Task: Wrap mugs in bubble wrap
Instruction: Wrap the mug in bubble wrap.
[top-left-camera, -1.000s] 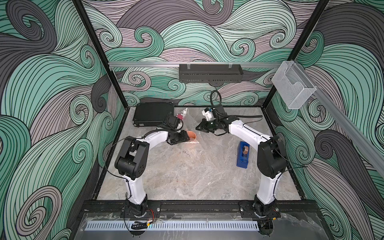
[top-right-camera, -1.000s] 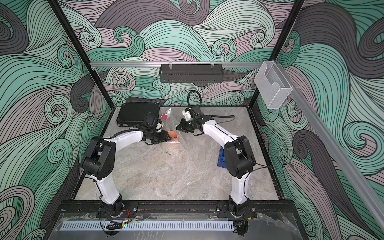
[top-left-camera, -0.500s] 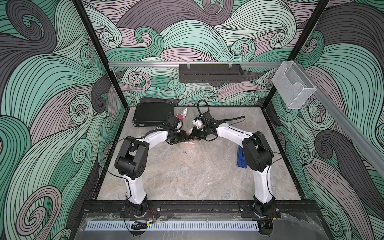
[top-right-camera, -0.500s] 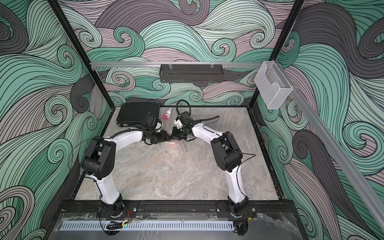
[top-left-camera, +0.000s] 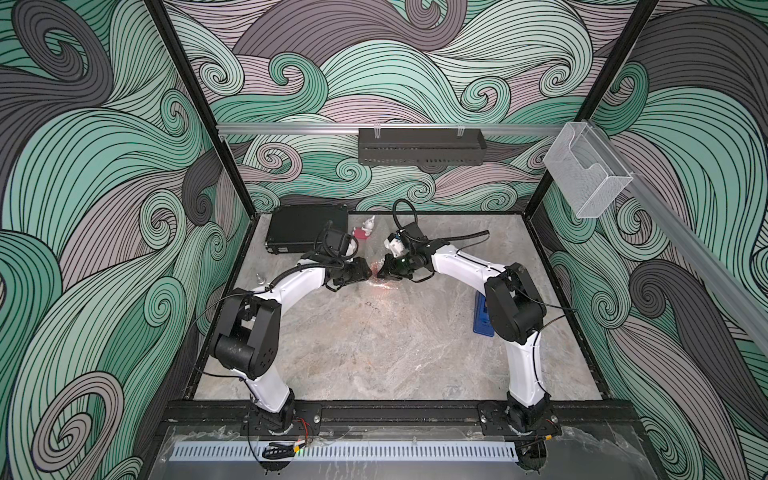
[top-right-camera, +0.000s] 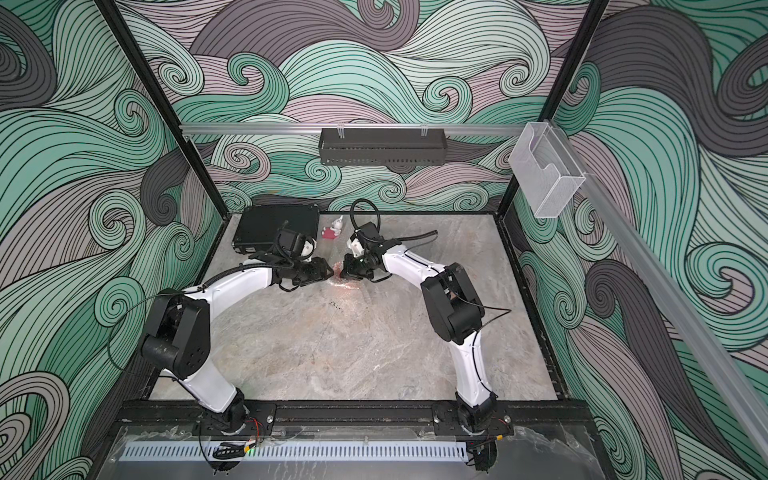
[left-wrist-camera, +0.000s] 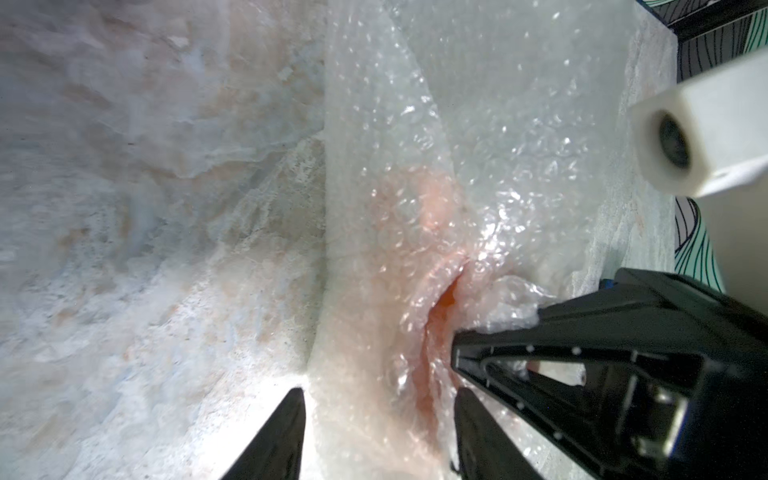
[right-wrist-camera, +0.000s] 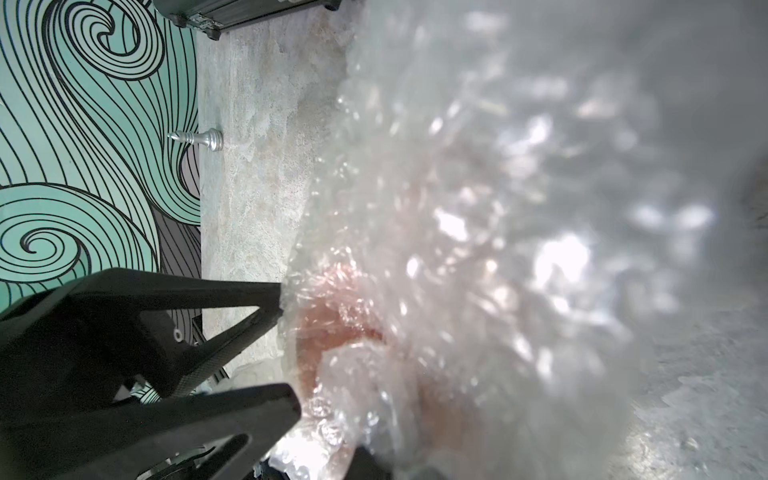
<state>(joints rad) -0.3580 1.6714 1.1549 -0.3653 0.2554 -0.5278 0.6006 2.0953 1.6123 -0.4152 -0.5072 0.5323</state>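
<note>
The two arms meet in the far middle of the table (top-left-camera: 374, 353), with their tips almost against each other. Between them lies the mug (left-wrist-camera: 440, 307), covered by the bubble wrap (left-wrist-camera: 478, 124). It shows only as an orange tint through the plastic, with one darker orange slit where the wrap folds. In both top views only a small reddish spot is visible between the two grippers.

The left gripper (top-left-camera: 367, 275) reaches in from the left. Its jaws stand about half open, with one finger on each side of the wrapped mug. In the right wrist view both fingertips (right-wrist-camera: 286, 299) press against the plastic, so it holds the mug through the wrap. The right gripper (top-left-camera: 381, 273) reaches in from the right and is fully closed. In the left wrist view it pinches a bunched fold of the bubble wrap just beside the mug. The sheet hangs close in front of the right wrist camera and blurs most of that view.

A black case (top-left-camera: 305, 226) lies in the far left corner, and a small red and white figurine (top-left-camera: 365, 229) stands just right of it. A blue tape dispenser (top-left-camera: 481, 318) lies on the right side, partly hidden behind the right arm. A small silver metal piece (right-wrist-camera: 199, 139) stands at the left edge of the table.
</note>
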